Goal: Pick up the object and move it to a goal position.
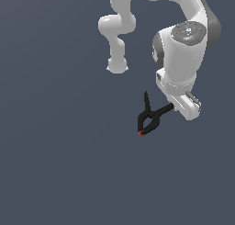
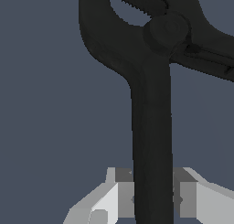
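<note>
Clamp handle [image 2: 153, 141] filled the wrist view.
The gripper [image 2: 153, 200] was closed on that handle; the jaws and red tip [image 1: 141, 133] pointed away from it.

The arm [image 1: 181, 54] is glossy white, built of rounded, tube-like links with dark grey bands at the joints. A grey disc with small red and blue marks caps one joint. The claw [image 2: 153, 200] has pale grey fingers [image 2: 112, 198] with darker pads.
</note>
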Motion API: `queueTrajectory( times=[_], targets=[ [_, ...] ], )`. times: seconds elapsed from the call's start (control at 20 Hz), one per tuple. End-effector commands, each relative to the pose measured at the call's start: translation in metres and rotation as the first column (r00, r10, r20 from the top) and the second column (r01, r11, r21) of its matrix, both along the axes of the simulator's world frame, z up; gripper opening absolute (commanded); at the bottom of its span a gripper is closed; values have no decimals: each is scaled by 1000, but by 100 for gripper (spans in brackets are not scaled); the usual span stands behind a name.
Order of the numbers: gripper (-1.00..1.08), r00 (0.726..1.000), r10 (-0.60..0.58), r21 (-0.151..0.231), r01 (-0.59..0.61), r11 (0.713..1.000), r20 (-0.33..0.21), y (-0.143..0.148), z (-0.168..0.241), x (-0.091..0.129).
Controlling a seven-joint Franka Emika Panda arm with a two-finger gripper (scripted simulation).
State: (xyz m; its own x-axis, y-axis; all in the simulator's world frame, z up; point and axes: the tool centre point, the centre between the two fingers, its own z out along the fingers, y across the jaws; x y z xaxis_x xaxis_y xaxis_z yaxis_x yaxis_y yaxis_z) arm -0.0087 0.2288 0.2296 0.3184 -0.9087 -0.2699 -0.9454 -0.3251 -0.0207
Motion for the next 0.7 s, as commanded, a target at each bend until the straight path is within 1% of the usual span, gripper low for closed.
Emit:
queueTrajectory(
  times=[0.0, 0.35, 0.65],
  targets=[
    [-100, 1000, -1, 0, 1, 1000, 3, 7, 25, -8],
    [-100, 1000, -1, 0, 1, 1000, 3, 23, 71, -24],
    [-100, 1000, 0, 0, 0, 1000, 3, 29, 86, -28]
  ],
)
